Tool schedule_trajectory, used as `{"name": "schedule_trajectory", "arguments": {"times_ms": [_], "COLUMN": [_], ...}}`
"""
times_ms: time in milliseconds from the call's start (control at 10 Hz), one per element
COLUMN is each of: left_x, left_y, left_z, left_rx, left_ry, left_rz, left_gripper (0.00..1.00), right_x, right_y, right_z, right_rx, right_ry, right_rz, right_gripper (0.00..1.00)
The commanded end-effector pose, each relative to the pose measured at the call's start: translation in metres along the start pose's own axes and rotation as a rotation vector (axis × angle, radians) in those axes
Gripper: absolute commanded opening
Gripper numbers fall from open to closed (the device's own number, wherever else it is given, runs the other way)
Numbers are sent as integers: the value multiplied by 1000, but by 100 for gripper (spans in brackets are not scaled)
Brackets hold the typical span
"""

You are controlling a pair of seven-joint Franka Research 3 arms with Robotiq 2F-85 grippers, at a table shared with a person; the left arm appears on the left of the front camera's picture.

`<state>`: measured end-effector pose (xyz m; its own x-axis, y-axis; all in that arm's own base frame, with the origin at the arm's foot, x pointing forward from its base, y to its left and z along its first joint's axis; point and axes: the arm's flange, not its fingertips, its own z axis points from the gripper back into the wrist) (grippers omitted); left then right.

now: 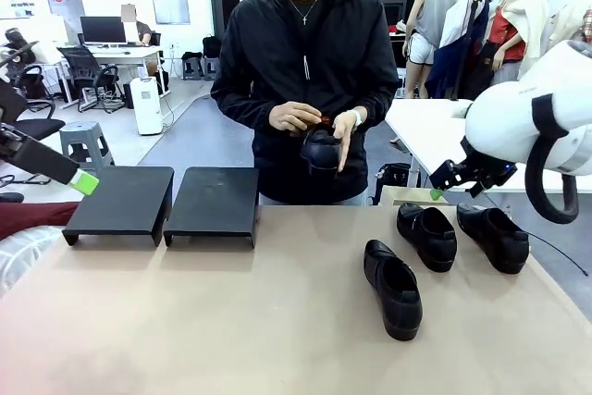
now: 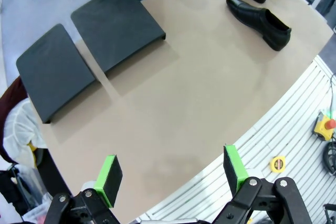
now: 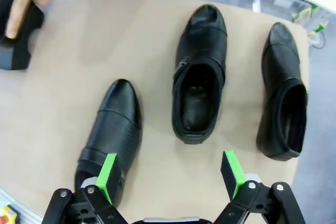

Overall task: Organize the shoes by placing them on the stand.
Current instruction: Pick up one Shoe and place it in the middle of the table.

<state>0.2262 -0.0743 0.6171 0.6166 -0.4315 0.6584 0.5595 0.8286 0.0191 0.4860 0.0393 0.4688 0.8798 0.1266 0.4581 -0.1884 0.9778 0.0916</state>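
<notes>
tan table (image 1: 185,321), left and right jaws wide open, touching nothing

3 shoes (image 1: 393,289) on table (image 1: 231,321), 4th shoe (image 1: 321,150) in person's hands (image 1: 294,117)

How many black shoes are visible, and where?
4. On the table: the near shoe, the middle shoe and the right shoe. The person's hands hold the fourth shoe.

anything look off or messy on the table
Nothing spilled or damaged. On the table, the nearest shoe sits apart from the middle shoe and the right shoe; the person's hands hold a fourth shoe. None is on the left stand or right stand.
</notes>
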Motion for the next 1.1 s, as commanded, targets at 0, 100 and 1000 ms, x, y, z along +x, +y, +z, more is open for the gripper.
{"name": "schedule_trajectory", "arguments": {"times_ms": [0,100,1000], "left_x": [0,0,0], "left_y": [0,0,0], "left_z": [0,0,0], "left_rx": [-13,-13,-13], "left_ry": [-7,-7,-7], "left_rz": [3,3,3], "left_gripper": [100,100,100], "right_x": [39,57,103], "right_y": [-12,-24,-69], "right_z": [-33,-47,-162], "right_rx": [-89,-110,-243], "right_ry": [117,150,478], "right_rz": [-94,-164,-278], "right_gripper": [100,100,100]}}
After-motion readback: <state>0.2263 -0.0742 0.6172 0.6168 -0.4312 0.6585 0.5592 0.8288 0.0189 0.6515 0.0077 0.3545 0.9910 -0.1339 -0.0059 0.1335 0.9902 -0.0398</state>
